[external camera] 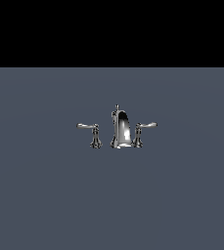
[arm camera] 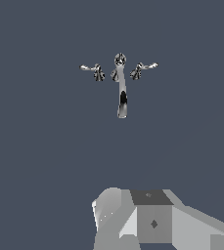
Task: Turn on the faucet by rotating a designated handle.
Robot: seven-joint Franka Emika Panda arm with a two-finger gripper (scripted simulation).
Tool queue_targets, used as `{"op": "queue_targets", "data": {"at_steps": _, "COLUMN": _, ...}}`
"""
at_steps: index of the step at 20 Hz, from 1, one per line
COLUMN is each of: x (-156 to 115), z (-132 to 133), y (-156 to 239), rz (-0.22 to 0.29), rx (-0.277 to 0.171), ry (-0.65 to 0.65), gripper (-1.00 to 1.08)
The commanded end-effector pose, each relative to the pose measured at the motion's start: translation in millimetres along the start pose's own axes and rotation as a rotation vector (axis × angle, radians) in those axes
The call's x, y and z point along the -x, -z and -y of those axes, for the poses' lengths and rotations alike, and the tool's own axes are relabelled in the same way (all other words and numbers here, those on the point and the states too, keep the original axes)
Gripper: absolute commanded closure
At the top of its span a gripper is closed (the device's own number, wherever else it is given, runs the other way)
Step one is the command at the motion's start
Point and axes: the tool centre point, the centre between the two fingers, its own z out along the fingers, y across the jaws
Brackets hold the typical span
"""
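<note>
The faucet (external camera: 121, 129) is a small chrome three-piece set standing on a flat grey floor, its curved spout in the middle with a thin rod on top. The handle (external camera: 90, 129), a chrome lever on a flared pedestal, stands at the exterior view's left with its thin arm pointing left. In the wrist view the faucet (arm camera: 122, 93) and the handle (arm camera: 94, 70) appear from above and far off. Only grey blocky parts of my gripper (arm camera: 147, 217) show at the wrist picture's edge, well apart from the faucet. Its fingers are not distinguishable. The arm is absent from the exterior view.
A twin lever handle (external camera: 144, 129) stands on the spout's other side, its arm pointing to the exterior view's right; it also shows in the wrist view (arm camera: 142, 69). Plain grey floor (external camera: 45, 195) surrounds the set.
</note>
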Motion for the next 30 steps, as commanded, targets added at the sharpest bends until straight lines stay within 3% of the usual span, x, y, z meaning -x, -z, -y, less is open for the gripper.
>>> {"op": "queue_targets", "data": {"at_steps": 1, "x": 0.0, "z": 0.0, "y": 0.0, "rz": 0.0, "rx": 0.0, "ry": 0.0, "gripper": 1.08}}
{"op": "queue_targets", "data": {"at_steps": 14, "x": -8.1, "z": 18.0, "y": -22.6, "rz": 0.001, "rx": -0.001, "ry": -0.09, "gripper": 1.08}}
{"op": "queue_targets", "data": {"at_steps": 30, "x": -49.6, "z": 75.4, "y": -102.8, "rz": 0.005, "rx": -0.005, "ry": -0.405, "gripper": 1.08}}
